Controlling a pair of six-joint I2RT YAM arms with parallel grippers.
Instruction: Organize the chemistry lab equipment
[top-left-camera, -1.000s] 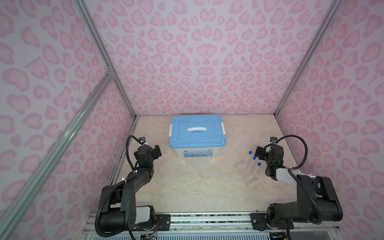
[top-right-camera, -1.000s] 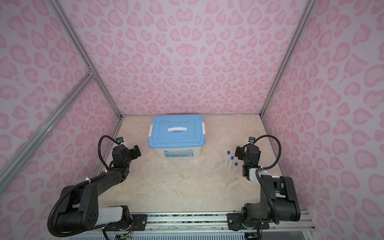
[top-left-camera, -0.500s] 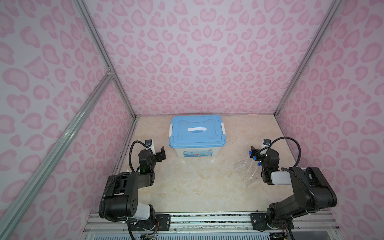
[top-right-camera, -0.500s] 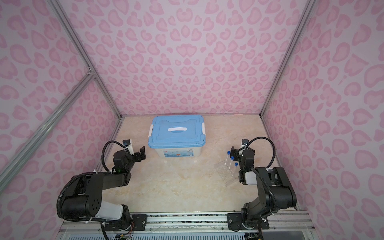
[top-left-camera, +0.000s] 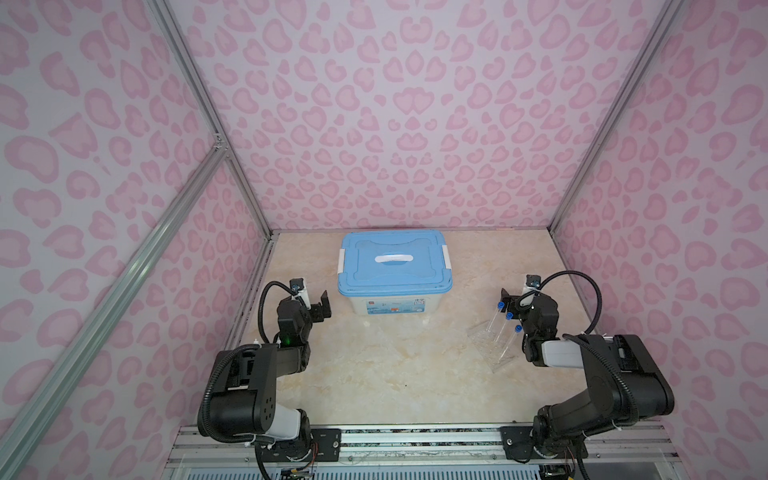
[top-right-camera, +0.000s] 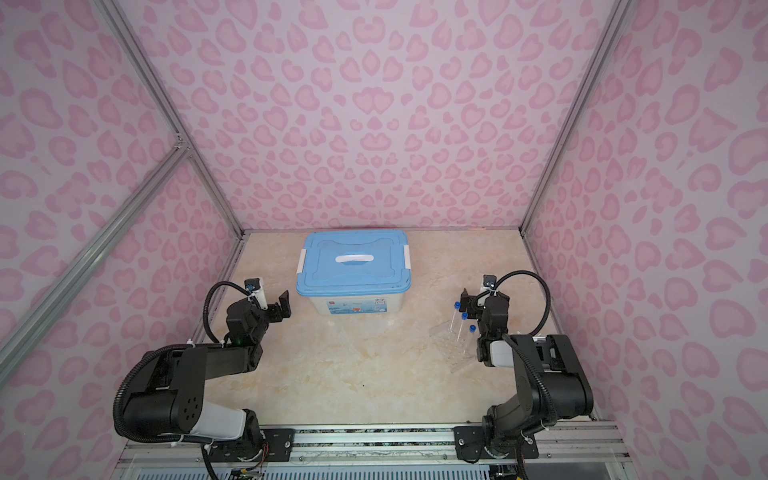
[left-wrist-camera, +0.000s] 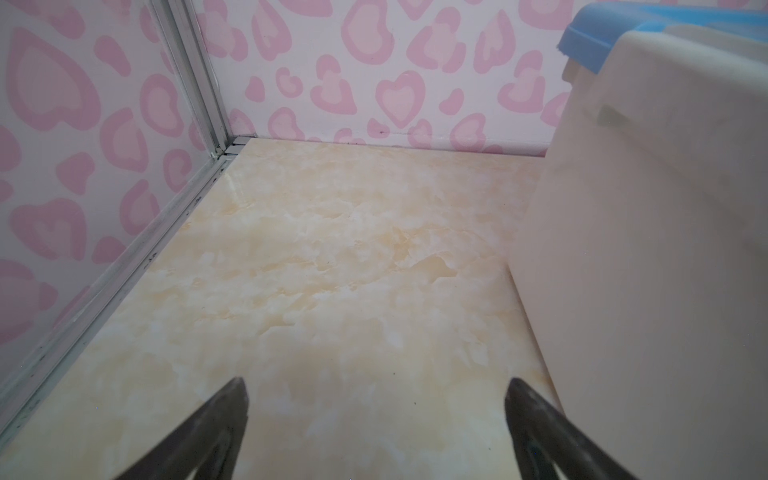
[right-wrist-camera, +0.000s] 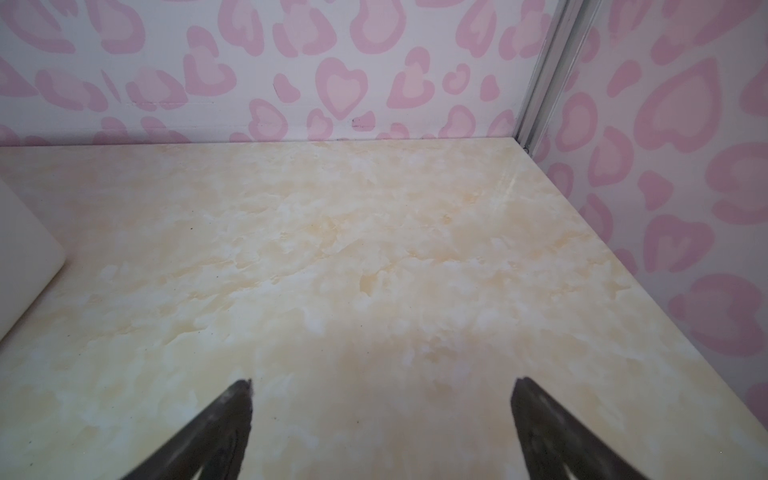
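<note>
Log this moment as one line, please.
left gripper: open, empty, beside bin | right gripper: open, empty, by rack | tubes: three, in rack | bin: lid on

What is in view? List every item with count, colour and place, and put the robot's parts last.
bin: one, white, back centre of the table, closed
lid: one, blue with a white handle, on the bin
test tubes: three, clear with blue caps, standing in the tube rack
tube rack: one, clear, right side of the table, beside the right arm
table: one, beige marble pattern
walls: three, pink heart print, around the table
frame bars: silver, along the wall corners
arms: two, black, at the front corners
left gripper: open, empty, left of the bin
right gripper: open, empty, behind the tubes
</note>
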